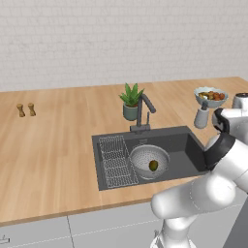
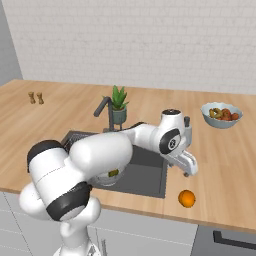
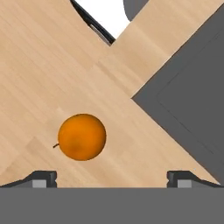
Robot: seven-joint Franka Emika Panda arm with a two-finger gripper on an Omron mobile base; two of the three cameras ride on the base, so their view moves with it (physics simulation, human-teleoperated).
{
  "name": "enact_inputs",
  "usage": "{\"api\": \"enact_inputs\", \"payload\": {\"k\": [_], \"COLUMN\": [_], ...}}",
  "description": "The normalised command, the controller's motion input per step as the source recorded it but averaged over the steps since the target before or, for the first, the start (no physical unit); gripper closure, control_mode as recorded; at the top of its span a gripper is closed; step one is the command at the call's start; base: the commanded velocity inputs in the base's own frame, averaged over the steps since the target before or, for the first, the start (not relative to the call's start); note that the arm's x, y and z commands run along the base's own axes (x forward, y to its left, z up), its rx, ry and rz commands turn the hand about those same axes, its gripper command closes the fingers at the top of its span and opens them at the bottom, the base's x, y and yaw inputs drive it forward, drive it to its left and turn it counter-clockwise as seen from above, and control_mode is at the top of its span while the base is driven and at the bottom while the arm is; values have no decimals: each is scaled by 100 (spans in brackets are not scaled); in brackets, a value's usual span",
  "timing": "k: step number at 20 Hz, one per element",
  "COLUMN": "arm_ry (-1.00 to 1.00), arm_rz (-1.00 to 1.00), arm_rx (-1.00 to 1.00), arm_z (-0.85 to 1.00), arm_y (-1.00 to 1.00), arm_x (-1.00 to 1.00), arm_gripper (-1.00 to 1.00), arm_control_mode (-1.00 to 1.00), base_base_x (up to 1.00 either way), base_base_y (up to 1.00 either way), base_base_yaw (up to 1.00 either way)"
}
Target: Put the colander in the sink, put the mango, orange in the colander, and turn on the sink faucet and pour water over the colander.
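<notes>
On the counter right of the sink, near its front edge, sits the orange, below and slightly nearer than the gripper, which hangs wide open and empty.

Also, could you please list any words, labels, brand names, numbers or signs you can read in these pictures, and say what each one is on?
None: no readable text, label, brand, number or sign stands on the sink, colander, sink faucet, orange, fruit bowl, plant pot or counter.
</notes>
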Motion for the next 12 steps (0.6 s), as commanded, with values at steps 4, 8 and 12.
{"api": "enact_inputs", "payload": {"k": [4,8,12], "arm_ry": [0,0,0], "arm_rz": [-1,-1,-2], "arm_rx": [7,4,1], "arm_z": [-11,-18,-21], "arm_y": [-46,-27,-5], "arm_x": [-50,-56,-34], "arm_gripper": [-100,-100,-100], "arm_control_mode": [-100,-100,-100], "base_base_x": [0,0,0], "base_base_y": [0,0,0], "base_base_yaw": [0,0,0]}}
